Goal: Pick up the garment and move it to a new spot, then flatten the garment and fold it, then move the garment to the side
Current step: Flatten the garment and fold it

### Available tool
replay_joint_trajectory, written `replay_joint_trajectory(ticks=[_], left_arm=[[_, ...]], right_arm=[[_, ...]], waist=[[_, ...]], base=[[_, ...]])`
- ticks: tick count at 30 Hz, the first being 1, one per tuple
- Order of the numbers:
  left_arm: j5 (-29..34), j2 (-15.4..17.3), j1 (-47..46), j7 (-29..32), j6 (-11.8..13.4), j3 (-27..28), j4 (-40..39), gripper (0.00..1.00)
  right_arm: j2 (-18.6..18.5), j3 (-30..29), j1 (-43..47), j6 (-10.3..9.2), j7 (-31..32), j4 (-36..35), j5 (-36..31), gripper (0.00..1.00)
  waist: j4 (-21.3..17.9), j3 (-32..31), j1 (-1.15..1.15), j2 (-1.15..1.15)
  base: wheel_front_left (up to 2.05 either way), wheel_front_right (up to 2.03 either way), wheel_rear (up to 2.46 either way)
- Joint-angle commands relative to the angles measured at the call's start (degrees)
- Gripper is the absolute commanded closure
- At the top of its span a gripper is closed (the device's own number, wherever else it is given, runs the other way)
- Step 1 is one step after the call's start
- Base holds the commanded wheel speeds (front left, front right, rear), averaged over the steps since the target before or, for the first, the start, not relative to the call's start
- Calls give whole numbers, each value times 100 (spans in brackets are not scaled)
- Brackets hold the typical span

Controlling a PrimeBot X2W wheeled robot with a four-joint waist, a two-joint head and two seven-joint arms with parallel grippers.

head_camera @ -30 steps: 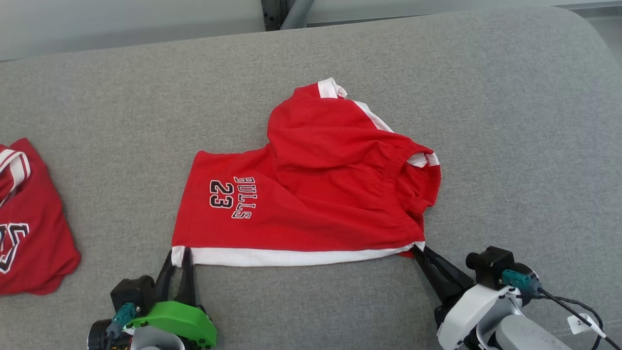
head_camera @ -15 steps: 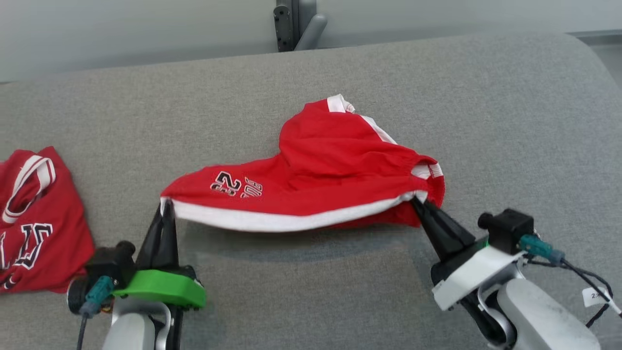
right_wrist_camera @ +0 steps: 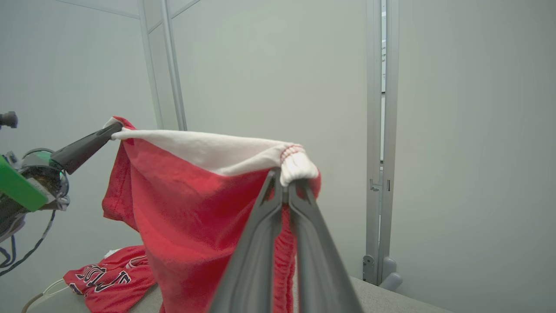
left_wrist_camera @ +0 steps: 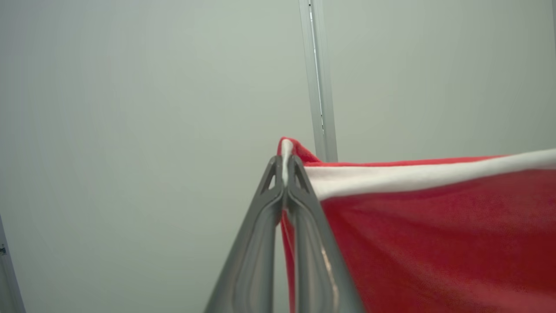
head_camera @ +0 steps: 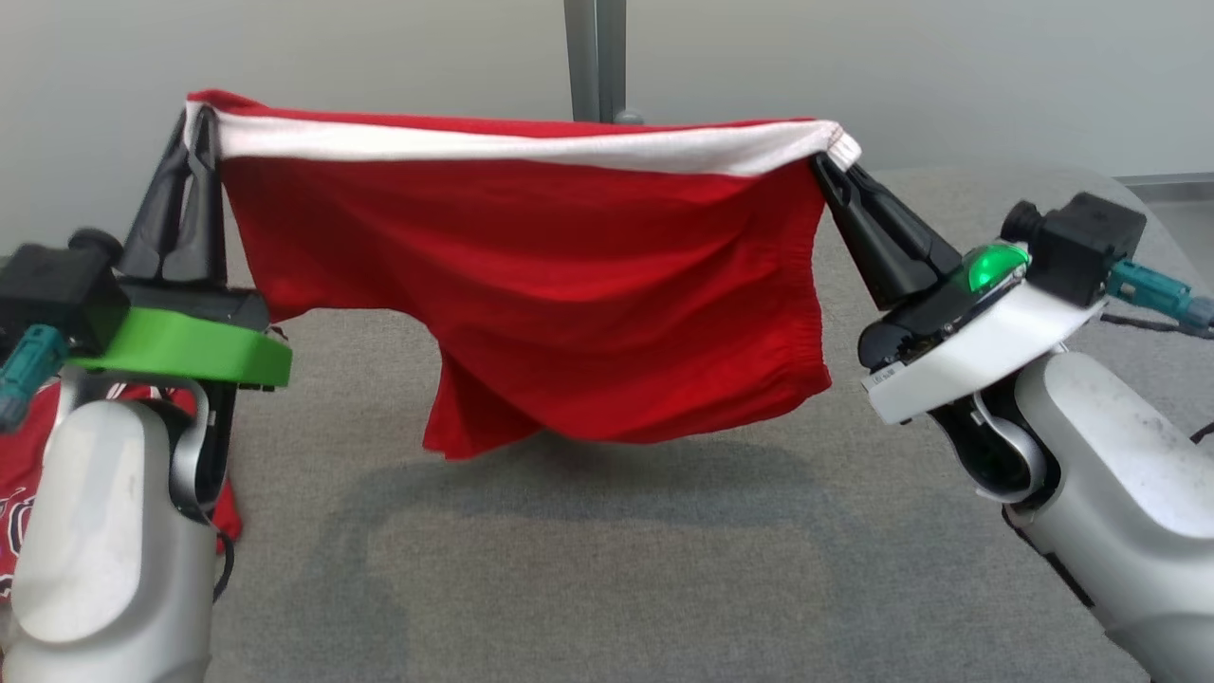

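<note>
Garment (head_camera: pixel 531 285) hangs mid-frame, my left claw (head_camera: pixel 197 121) and right claw (head_camera: pixel 821 167) clenched on its top corners; a jerk could slip either pinch.

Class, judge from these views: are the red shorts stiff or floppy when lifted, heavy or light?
Likely floppy: the red shorts hang in folds beneath the left gripper and right gripper. Probably light: the white band barely sags.

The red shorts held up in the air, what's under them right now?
Under the red shorts you can see grey cushion and their shadow; they seem to hang clear of it. The cushion's far part, behind the cloth, is covered.
</note>
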Motion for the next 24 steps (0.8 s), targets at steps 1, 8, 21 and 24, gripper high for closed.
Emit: replay_joint_trajectory(ticks=[1,8,21,24], left_arm=[[-65,97,-178,150,-21,-6,78,100],[-250,92,-1385,924,-21,-190,696,100],[339,-23,-4012,-103,188,-519,2154,100],[216,-201,-3400,-150,150,-550,2519,100]], right_arm=[[-74,71,-179,-2,69,33,74,100],[-339,621,-1479,-2,625,571,419,100],[-318,1019,-4231,-3,-29,2449,-577,100],[-358,1353,-3735,-3,-31,2527,-651,100]], waist=[[45,124,0,17],[211,1432,0,17],[523,2541,0,17],[547,2412,0,17]], base=[[0,0,0],[0,0,0],[0,0,0],[0,0,0]])
